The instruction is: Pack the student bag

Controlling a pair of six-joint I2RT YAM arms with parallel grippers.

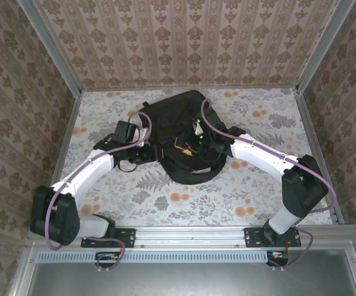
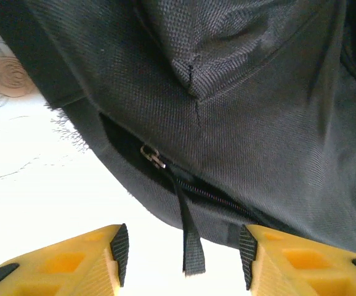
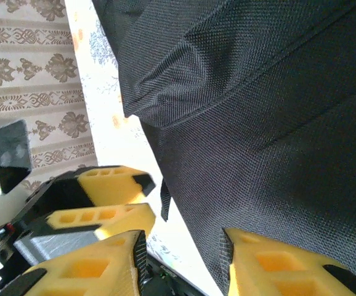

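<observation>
Both your left gripper (image 2: 184, 262) and right gripper (image 3: 183, 262) had jaws apart at the large black soft fabric backpack (image 1: 179, 131), its black zipper strap (image 2: 191, 243) between the left pair.

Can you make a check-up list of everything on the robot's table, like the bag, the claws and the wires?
Surface: table covered with a flowered cloth.
Job's things: student bag lying mid-table; its zipper pull strap hangs loose.
Clutter: nothing seen.
Grippers: left gripper open, with the strap between its fingers but not gripped; right gripper open at the bag's edge.
Cables: purple cables run along both arms, and one loops over the bag.
Surroundings: patterned wallpaper walls; metal rail at the near edge.
</observation>
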